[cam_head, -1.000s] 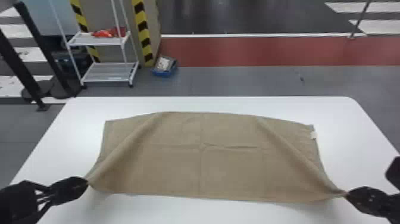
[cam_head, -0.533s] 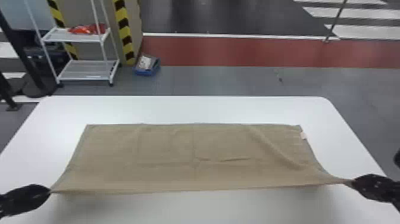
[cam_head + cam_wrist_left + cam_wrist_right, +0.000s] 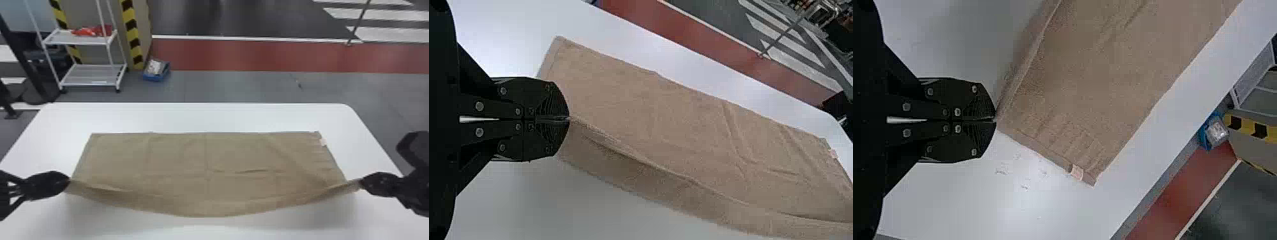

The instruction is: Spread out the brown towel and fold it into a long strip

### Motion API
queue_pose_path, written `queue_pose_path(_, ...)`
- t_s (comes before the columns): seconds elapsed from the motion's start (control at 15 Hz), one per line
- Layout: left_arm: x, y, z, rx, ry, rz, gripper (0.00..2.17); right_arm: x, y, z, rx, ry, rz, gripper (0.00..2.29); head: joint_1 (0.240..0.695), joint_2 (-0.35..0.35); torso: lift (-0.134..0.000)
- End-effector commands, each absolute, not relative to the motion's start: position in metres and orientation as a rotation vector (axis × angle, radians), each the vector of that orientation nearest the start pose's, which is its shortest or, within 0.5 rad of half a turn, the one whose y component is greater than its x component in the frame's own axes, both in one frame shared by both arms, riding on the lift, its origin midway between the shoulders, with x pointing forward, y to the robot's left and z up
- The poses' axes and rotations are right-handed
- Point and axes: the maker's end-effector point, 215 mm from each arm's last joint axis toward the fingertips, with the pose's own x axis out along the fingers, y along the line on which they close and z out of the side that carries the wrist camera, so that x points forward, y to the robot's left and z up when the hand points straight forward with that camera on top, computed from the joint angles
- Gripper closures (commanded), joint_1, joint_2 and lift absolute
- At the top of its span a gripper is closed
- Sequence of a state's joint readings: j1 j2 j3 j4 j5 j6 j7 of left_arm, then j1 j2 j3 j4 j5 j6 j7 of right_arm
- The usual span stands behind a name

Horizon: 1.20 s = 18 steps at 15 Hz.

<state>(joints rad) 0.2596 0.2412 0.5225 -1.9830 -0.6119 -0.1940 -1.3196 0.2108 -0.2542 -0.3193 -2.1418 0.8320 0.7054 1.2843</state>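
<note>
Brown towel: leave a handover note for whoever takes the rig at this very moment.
Left gripper: shut on the towel's near left corner.
Right gripper: shut on its near right corner.
Towel: far part lies flat on the white table; near edge is raised at both corners and sags between them. White label at the right end, near the far corner.
Done: towel spread wide, both near corners gripped. I cannot tell whether it is already doubled.
Left: narrowing it into a long strip, probably by carrying the near edge over towards the far one.
</note>
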Motion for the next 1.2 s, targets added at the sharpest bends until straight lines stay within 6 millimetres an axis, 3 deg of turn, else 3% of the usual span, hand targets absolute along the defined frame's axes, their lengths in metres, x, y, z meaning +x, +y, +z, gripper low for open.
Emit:
queue_pose_path(0.0,0.449,0.356,-0.355,1.009,0.445,-0.795,2.14,0.441,-0.391,-0.377,-0.533,0.817,0.424,1.51,0.695,-0.054,-0.123)
queue_pose_path(0.13,0.480,0.352,-0.354,1.011,0.462,-0.797,2.14,0.458,-0.392,-0.378,-0.548,0.827,0.426,1.51,0.695,-0.047,-0.123)
queue_pose_path(0.27,0.507,0.351,-0.366,1.035,0.517,-0.811,2.14,0.474,-0.385,-0.387,-0.568,0.853,0.448,1.51,0.695,-0.045,-0.123)
queue_pose_path(0.6,0.556,0.354,-0.385,1.017,0.603,-0.832,2.14,0.506,-0.384,-0.408,-0.601,0.903,0.470,1.51,0.695,-0.038,-0.123)
queue_pose_path(0.93,0.578,0.362,-0.389,1.012,0.620,-0.816,2.14,0.527,-0.382,-0.412,-0.634,0.907,0.470,1.51,0.695,-0.029,-0.123)
queue_pose_path(1.13,0.577,0.367,-0.392,1.010,0.626,-0.808,2.14,0.529,-0.388,-0.408,-0.654,0.891,0.458,1.51,0.695,-0.021,-0.123)
